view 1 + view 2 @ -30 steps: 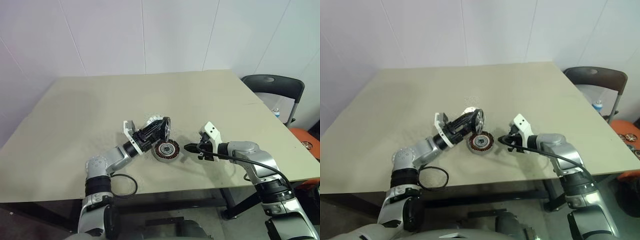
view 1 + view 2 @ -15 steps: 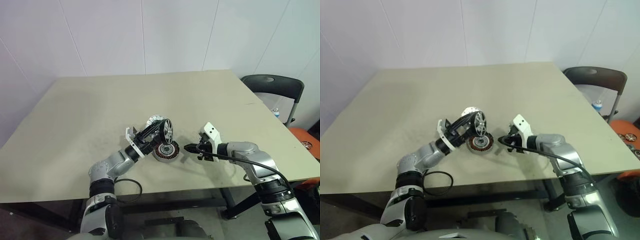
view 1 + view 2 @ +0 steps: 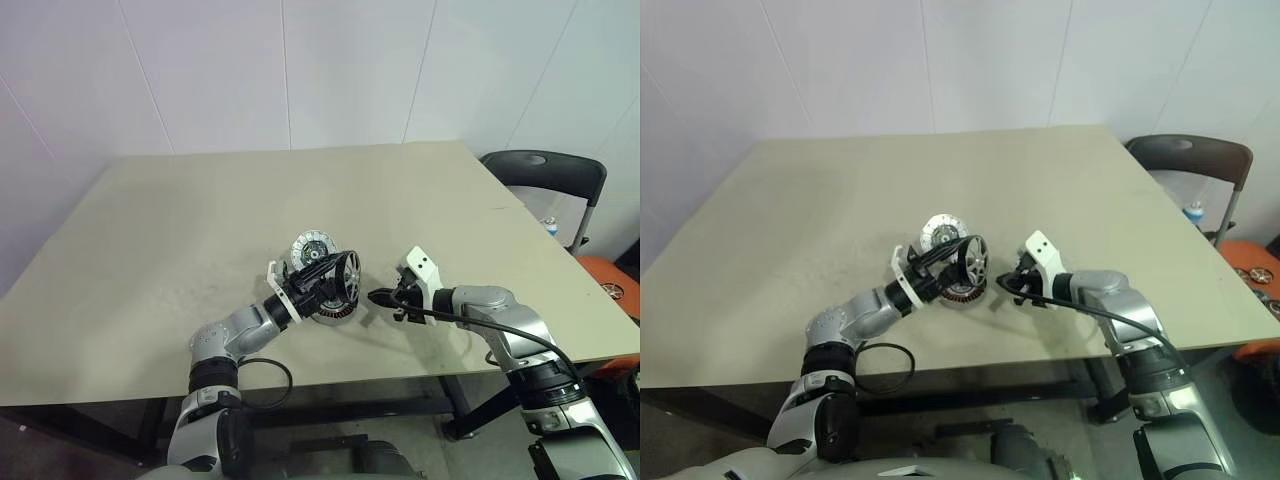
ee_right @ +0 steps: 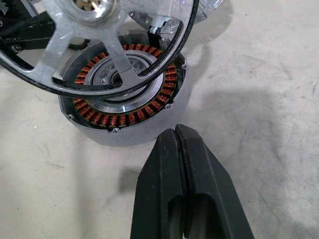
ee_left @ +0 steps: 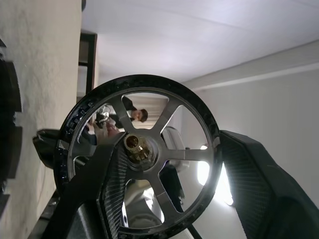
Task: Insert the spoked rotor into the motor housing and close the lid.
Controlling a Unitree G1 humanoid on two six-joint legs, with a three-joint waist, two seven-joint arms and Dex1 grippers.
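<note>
I see my left gripper clamped on the spoked rotor, tilted just above the motor housing, whose cup holds only its coppery windings. Lid stands open behind. My right gripper, fingers pressed together and empty, sits just beside the housing.

Spoked rotor: black rim, silvery spokes, brass-toned hub centre. Motor housing: grey shell, ring of coppery-orange windings, silver hub. Lid: silver-white radial segments, dark centre. Fingers: black. Counter: pale beige, plain.
</note>
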